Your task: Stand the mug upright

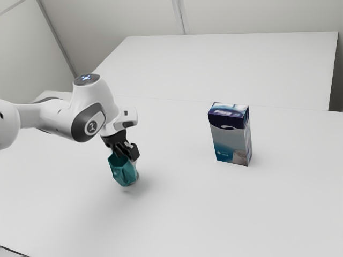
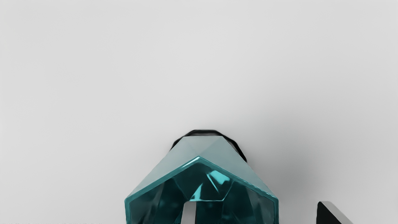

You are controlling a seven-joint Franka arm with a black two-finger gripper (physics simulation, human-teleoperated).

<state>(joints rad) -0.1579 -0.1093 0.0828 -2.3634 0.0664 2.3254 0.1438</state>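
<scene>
In the exterior view, the gripper (image 1: 127, 153) points down at the mouth of the teal faceted mug (image 1: 124, 172). The mug looks upright there, its mouth up and its narrower end lower. The wrist view looks into the open mouth of the mug (image 2: 199, 177), with a dark band around the far, narrower end. Around its wall the gripper (image 2: 258, 214) stands open: one finger (image 2: 188, 214) is inside the mouth, the other outside, apart from the wall. Whether the lower end touches the table cannot be told.
A blue and white box (image 1: 230, 136) stands upright on the white table (image 1: 177, 214), toward the exterior view's right and well apart from the mug. Behind lies another white surface (image 1: 230, 64), with pale walls at the back.
</scene>
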